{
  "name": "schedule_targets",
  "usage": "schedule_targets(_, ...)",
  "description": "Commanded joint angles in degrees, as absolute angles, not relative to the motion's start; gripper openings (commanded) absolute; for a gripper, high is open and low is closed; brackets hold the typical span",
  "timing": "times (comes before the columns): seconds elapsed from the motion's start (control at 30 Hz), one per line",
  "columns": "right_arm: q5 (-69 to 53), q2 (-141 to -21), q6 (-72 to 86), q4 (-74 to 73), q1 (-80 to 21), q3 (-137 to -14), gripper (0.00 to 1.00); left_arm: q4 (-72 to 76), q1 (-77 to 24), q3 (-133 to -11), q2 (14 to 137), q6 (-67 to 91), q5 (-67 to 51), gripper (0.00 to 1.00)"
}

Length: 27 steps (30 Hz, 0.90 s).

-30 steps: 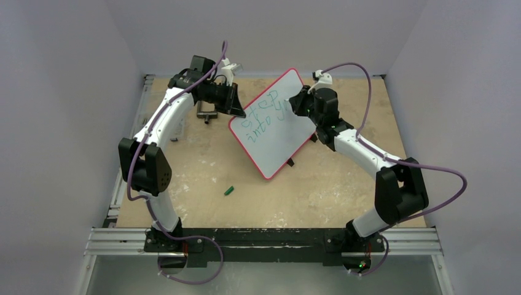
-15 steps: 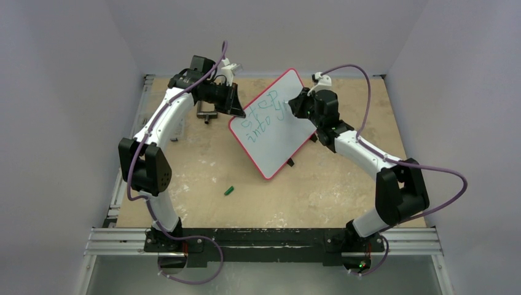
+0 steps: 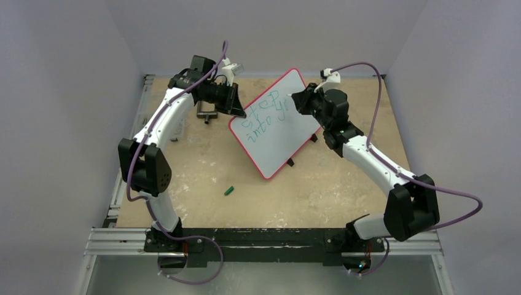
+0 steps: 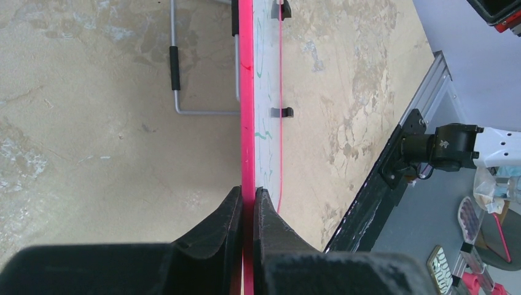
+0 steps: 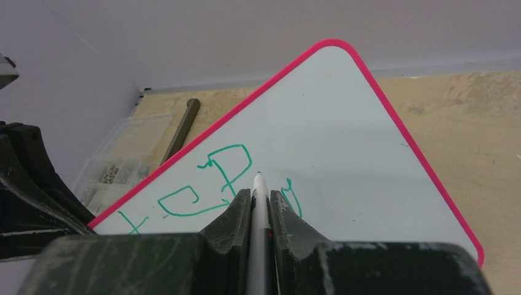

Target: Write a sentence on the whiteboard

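Scuffed tabletop (image 3: 203, 166) carries the tilted whiteboard (image 3: 276, 150) toward its far side. The left gripper (image 4: 247, 193) pinches its red rim, while the right gripper (image 5: 259, 196) clamps a marker (image 5: 258, 206) whose tip points ahead at the unfinished sentence (image 5: 228, 175), with blank board just rightward.

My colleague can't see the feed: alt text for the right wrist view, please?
The right gripper is shut on a white marker, its tip near a red-rimmed whiteboard. Green handwritten letters sit around the tip; a tan table lies behind.
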<state>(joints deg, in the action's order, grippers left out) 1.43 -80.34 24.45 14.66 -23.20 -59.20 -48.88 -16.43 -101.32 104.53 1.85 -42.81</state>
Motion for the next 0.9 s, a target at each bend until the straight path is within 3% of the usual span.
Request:
schedule_targets(0.0,5.2,-80.0,23.7,15.1,-23.1,-59.6,0.0,-48.0,-17.3,-100.6,101.8,-1.4,-42.2,0.0)
schedule_targets(0.87,4.6,-87.0,23.8,15.3,-21.9,-60.6,0.0,-48.0,-17.3,-100.5,101.8,-1.5,-42.3,0.0)
